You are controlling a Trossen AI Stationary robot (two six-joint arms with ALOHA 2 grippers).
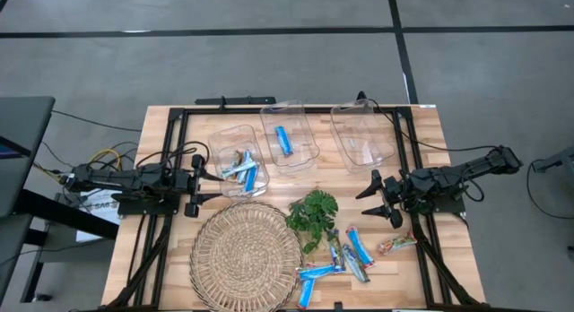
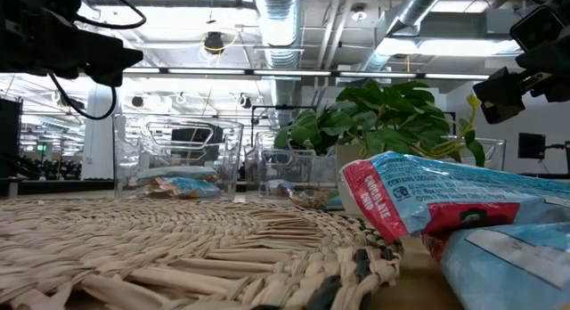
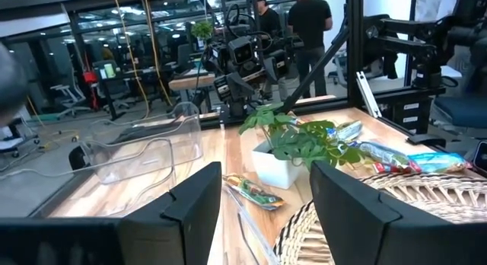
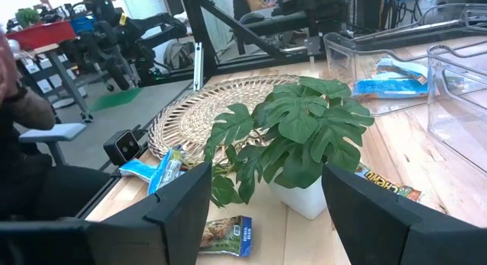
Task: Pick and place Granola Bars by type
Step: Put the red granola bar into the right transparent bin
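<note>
Several granola bars lie flat on the near right part of the table: blue ones (image 1: pixel 359 249) (image 1: pixel 318 273) and a tan one (image 1: pixel 395 245). The same pile fills the low view's front (image 2: pixel 445 199) right corner. More bars rest in the left clear bin (image 1: pixel 239 161), and one blue bar (image 1: pixel 283 139) in the middle bin. My left gripper (image 1: pixel 201 185) (image 3: pixel 266 200) hovers open beside the left bin, above the table. My right gripper (image 1: pixel 378 198) (image 4: pixel 266 212) is open too, near the potted sprig's right side, with the loose bars below and ahead of it (image 4: pixel 228 236).
A round woven mat (image 1: pixel 247 254) lies on the near left. The green potted sprig (image 1: pixel 312 213) stands between the mat and the loose bars. A third clear bin (image 1: pixel 363 137) sits at the far right. A black frame (image 1: pixel 179 115) rims the table. People stand in the room beyond (image 3: pixel 308 21).
</note>
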